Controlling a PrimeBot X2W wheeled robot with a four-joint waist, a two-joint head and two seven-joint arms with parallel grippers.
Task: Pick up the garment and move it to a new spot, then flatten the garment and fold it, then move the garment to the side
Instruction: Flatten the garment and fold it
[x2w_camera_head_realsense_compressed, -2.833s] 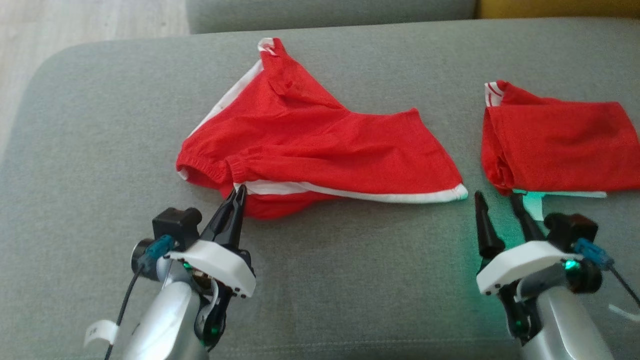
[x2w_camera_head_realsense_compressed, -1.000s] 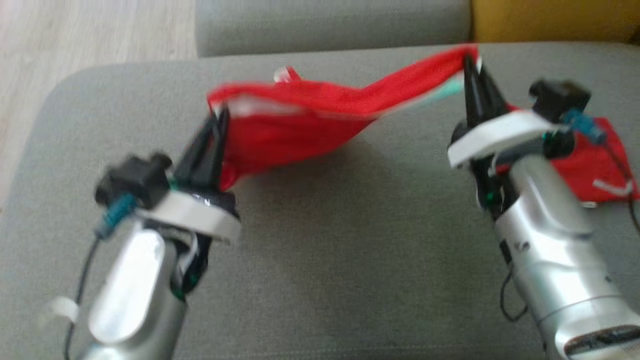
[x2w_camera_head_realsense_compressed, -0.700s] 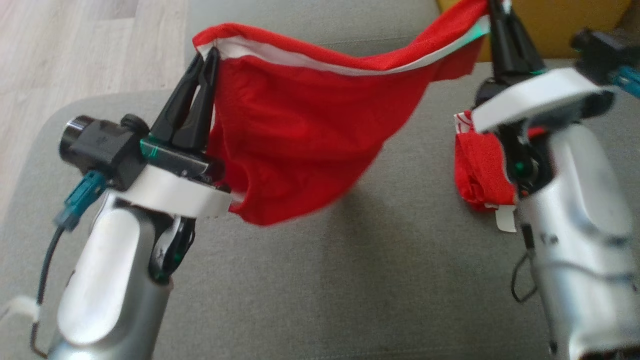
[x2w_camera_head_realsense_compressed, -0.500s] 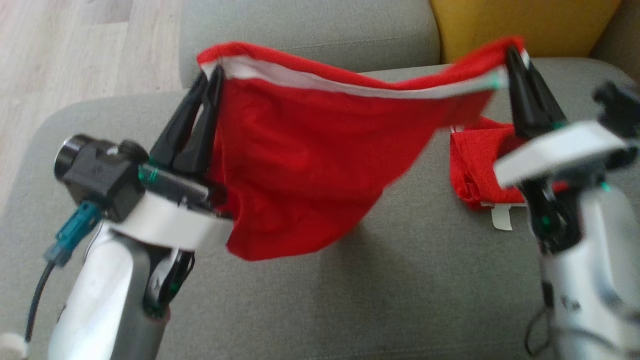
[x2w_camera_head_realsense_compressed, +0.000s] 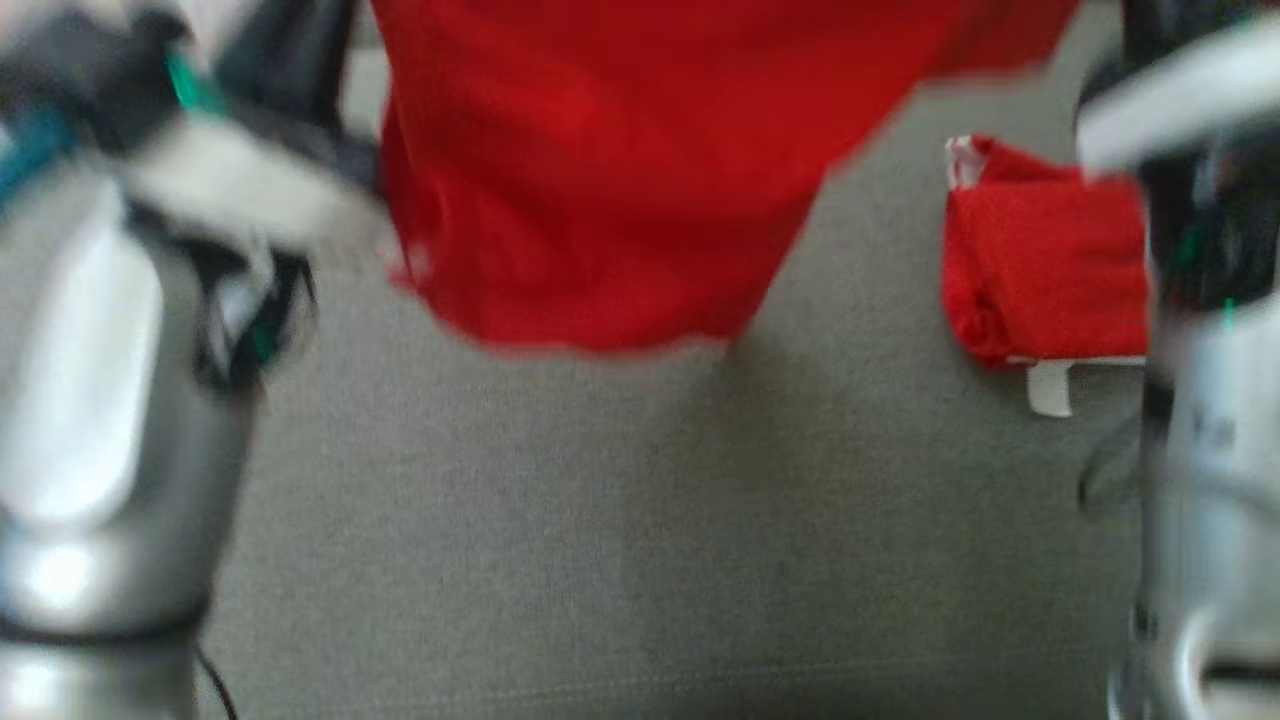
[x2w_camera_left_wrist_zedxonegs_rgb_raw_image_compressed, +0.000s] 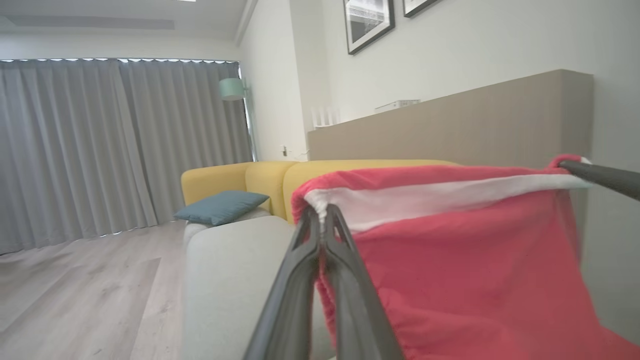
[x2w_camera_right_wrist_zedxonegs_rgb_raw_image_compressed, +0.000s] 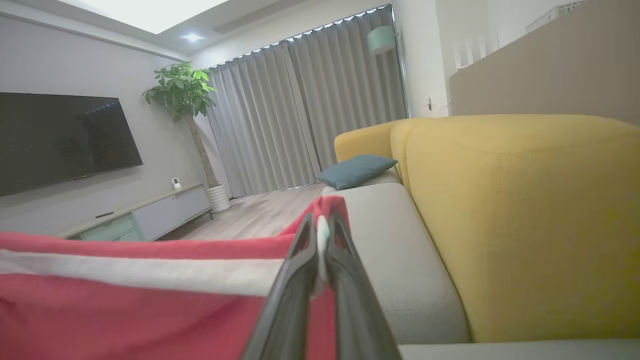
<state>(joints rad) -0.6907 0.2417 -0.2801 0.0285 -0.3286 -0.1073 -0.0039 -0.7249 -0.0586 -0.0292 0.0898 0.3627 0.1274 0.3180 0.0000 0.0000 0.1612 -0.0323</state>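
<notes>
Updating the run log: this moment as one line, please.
garment: held aloft | left tool: shut on white hem | right tool: shut on white hem | second garment: lying on sofa

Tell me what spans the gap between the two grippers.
The white-banded edge of the red garment stretches between them: the left gripper pinches one end, the right gripper the other. Both wrist views show it.

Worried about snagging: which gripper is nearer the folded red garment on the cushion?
Right. The right gripper is raised beside the folded garment; the left gripper is across, beyond the lifted garment.
</notes>
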